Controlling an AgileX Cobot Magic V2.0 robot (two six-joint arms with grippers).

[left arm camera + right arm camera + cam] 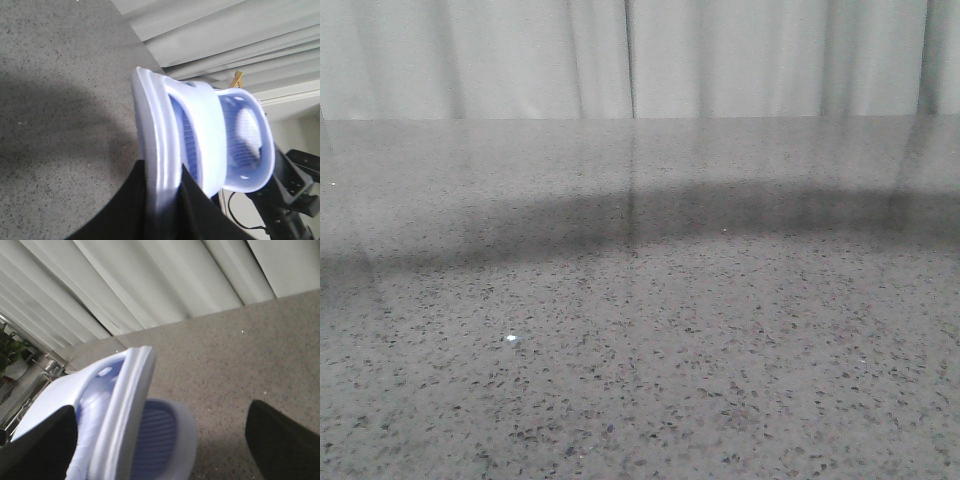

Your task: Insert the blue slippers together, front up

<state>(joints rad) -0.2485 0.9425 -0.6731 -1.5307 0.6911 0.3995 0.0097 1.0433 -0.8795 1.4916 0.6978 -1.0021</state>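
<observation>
Holding the nested blue slippers (200,140) aloft, the left gripper (167,200) pinches one sole; the right gripper (165,440) looks spread apart, so they might slip onto the table (55,100).

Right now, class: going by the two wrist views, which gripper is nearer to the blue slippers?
Left. The left gripper is clamped on the sole edge of the blue slippers. The right gripper is open: one finger sits beside them, the other well clear.

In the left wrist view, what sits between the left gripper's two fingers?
The sole edge of a blue slipper sits between the left gripper's dark fingers; no gap shows beside it.
</observation>
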